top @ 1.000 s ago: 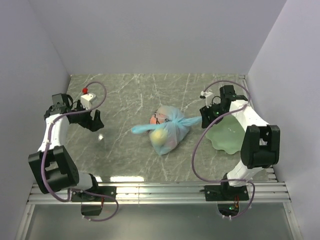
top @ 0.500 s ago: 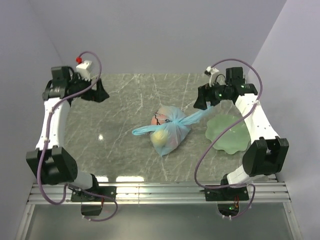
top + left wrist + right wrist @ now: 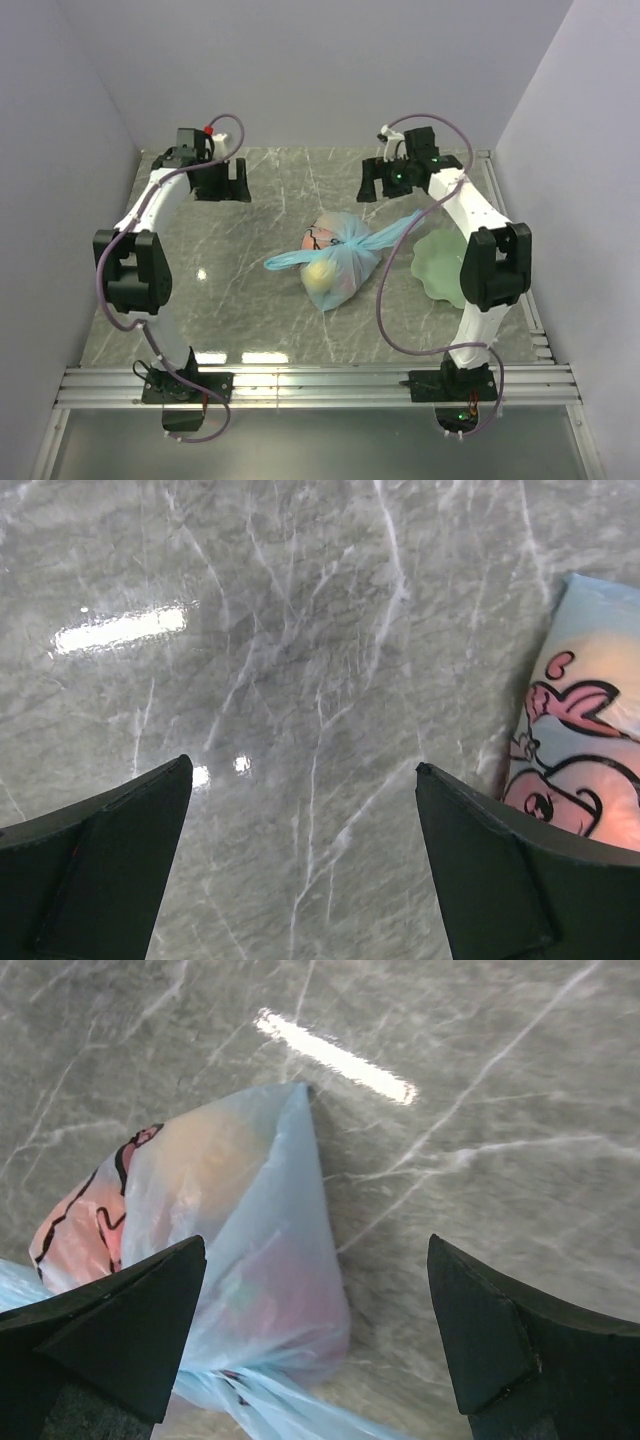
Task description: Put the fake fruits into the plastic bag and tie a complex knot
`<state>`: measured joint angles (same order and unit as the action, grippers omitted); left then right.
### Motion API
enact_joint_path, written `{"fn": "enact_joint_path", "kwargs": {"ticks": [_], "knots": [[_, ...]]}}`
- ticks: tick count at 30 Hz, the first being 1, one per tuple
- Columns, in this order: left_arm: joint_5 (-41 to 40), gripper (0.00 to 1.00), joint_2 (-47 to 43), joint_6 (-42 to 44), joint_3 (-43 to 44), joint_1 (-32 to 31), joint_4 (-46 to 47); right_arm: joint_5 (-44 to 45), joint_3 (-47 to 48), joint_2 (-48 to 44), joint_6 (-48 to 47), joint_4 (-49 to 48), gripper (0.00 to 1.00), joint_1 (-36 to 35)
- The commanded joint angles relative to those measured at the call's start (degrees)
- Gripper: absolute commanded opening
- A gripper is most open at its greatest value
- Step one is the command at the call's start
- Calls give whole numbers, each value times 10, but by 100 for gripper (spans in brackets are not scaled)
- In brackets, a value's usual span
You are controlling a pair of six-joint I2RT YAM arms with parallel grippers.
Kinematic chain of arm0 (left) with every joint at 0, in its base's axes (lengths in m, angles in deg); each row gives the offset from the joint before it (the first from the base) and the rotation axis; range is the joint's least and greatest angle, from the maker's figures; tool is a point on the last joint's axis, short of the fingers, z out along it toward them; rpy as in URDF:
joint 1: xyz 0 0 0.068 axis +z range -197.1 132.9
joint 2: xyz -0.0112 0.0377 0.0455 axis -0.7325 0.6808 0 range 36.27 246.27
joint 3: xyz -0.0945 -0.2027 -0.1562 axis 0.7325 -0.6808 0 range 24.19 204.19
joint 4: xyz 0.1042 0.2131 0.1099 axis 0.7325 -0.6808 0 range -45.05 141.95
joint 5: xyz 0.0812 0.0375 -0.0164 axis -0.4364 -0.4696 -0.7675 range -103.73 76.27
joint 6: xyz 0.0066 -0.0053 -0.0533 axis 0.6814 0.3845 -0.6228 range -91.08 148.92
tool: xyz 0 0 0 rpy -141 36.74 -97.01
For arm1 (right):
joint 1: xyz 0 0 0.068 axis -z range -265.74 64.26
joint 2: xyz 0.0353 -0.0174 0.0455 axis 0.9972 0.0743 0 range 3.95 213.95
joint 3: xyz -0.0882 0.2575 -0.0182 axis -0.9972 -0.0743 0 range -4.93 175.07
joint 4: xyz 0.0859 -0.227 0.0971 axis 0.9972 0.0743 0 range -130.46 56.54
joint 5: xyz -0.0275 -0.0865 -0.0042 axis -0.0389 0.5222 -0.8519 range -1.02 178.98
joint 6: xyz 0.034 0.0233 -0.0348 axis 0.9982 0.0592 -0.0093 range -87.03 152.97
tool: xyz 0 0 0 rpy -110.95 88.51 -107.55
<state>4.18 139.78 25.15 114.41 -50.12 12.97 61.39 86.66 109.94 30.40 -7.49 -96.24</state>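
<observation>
Grey marbled table (image 3: 250, 300) carries the tied plastic bag (image 3: 345, 268) of fake fruits (image 3: 318, 270), left pincer (image 3: 222, 182) and right pincer (image 3: 382, 187) both gaping wide, empty.

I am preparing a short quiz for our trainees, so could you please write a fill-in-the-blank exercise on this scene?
1. The fake fruits sit inside the plastic bag, whose handles are tied in a ____.
2. The fingers of the left gripper and the right gripper are ____, holding nothing.
3. The green plate lies on the ____ side of the bag.
Missing words: knot; open; right.
</observation>
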Motion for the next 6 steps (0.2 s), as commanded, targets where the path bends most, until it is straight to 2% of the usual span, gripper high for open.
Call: {"fn": "enact_joint_path", "kwargs": {"ticks": [1,6], "knots": [[-60,99,-2,-41,1,-24,33,31,3,-21,39,-40,98,-21],[-46,100,-21,-27,-15,-35,61,34,-41,-52,50,-55,98,-24]]}}
